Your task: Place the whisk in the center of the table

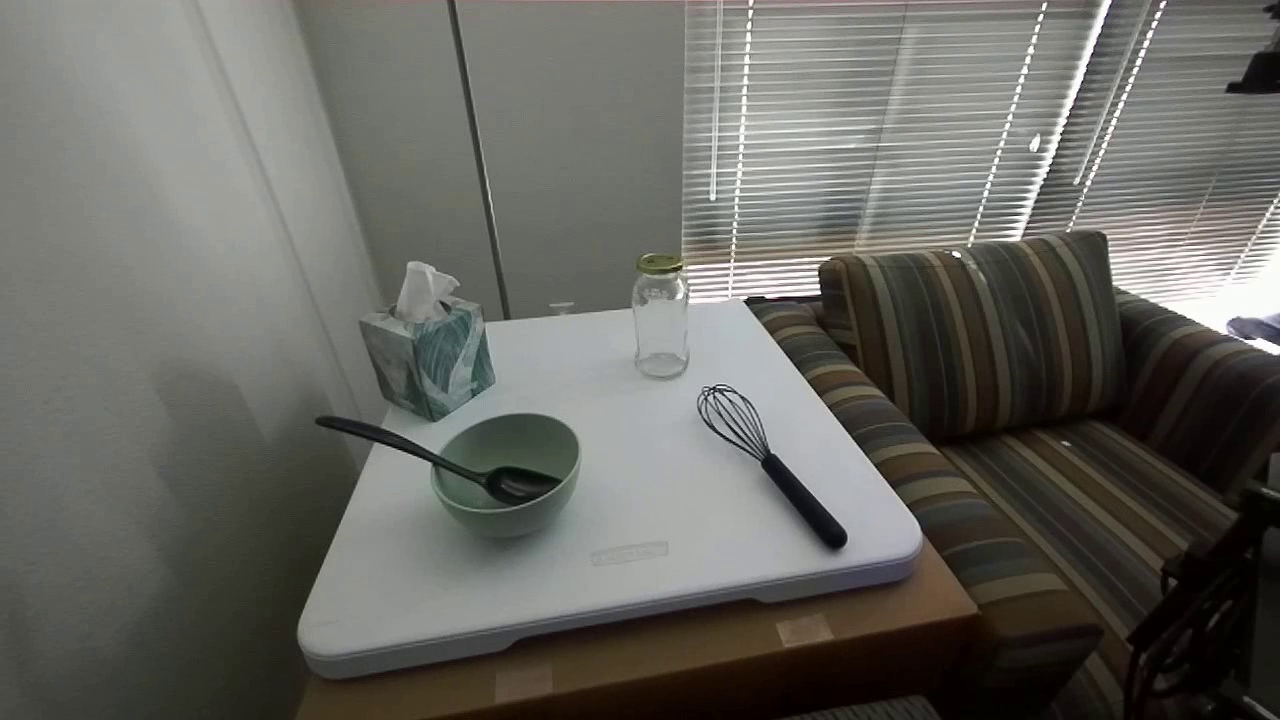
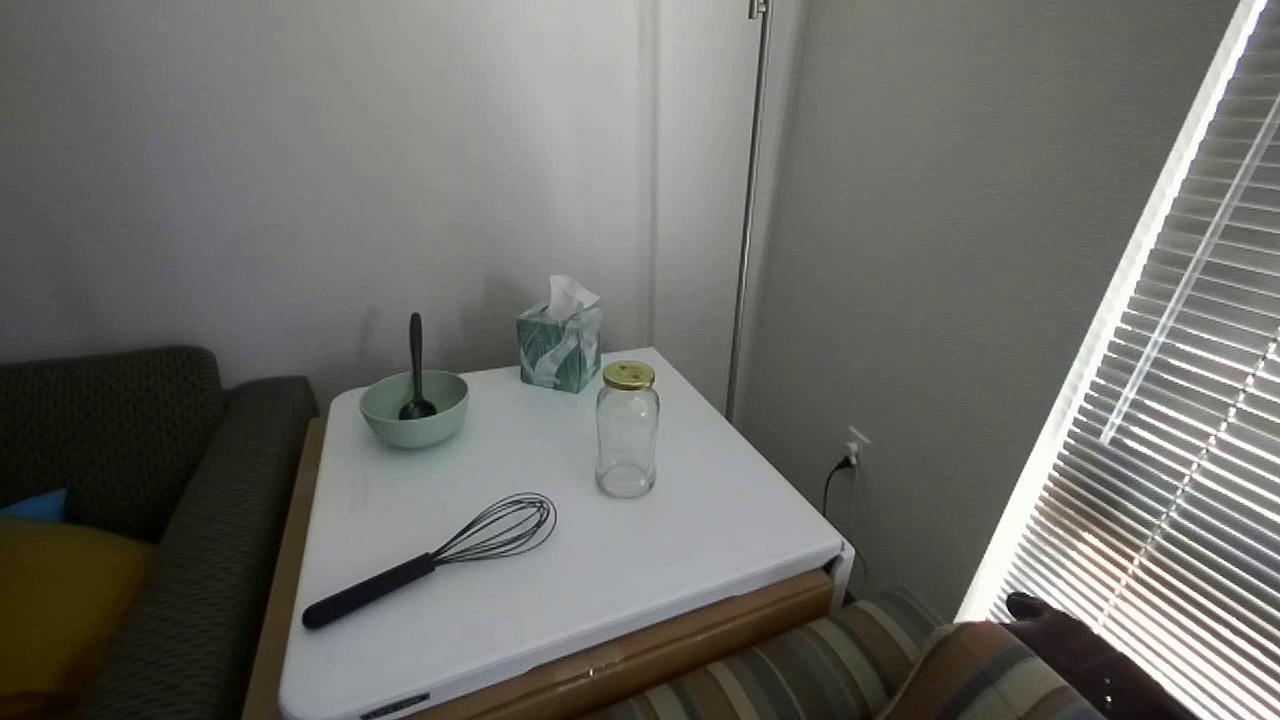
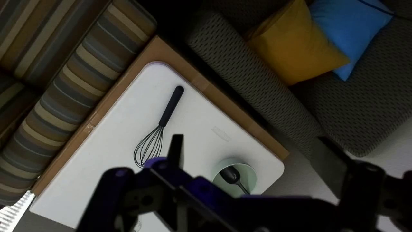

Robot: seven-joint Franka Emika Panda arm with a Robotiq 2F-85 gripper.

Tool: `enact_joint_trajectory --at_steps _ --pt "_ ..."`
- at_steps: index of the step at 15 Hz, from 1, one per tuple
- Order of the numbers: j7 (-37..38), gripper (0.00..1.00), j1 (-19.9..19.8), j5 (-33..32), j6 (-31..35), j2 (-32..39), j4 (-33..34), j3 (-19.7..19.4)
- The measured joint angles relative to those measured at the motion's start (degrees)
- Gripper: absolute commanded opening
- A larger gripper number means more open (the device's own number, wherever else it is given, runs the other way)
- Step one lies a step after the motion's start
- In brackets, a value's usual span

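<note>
One whisk (image 1: 772,466), wire balloon head, straight black handle. In an exterior view, lies flat right of centre in the frame, on the right part of the worktop (image 1: 650,470); head toward the upper left, handle end toward the lower right, near the worktop's corner.

One green bowl (image 1: 508,518), left of the whisk and well apart from it.

One black spoon (image 2: 417,368), resting in the bowl, handle reaching past the rim.

One glass jar (image 1: 661,325), lidded, upright, above the whisk head in the exterior frame, not touching it.

One tissue box (image 1: 430,355), at the upper left part of the worktop.

One end effector (image 3: 251,141), seen plainly only in the wrist view: fingers spread wide, nothing held. The whisk shows left of the finger span there; the fingers are high above it.

Step in hand: judged to be the approach, ahead of any grasp. Whisk ungripped and off-centre; placing not begun.

Next move, as judged: travel toward the upper left of the wrist frame until the fingers straddle the black handle. Little turning seems needed, as the handle runs roughly across the line of closing. Then lower, close, lift, and carry to the worktop's middle, which both exterior views put between bowl, jar and whisk head.
</note>
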Motion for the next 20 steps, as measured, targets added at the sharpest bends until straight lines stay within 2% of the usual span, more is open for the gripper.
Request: enact_joint_trajectory --at_steps 4,9,12,14,17,20 --pt "-0.1 1.0 -0.1 -0.3 2.5 -0.7 -1.8 0.3" --pt "0.3 1.0 -1.8 -0.5 18.8 -2.0 -11.9 0.3" --pt "0.4 1.0 -4.1 -1.0 29.4 -1.2 -18.4 -0.3" --pt "0.4 1.0 -5.3 -1.9 34.0 0.7 -20.9 -1.2" --pt "0.1 1.0 -5.6 -2.8 35.9 5.1 -21.0 -2.1" --pt "0.2 1.0 -5.6 -2.8 36.3 6.2 -20.8 -2.2"
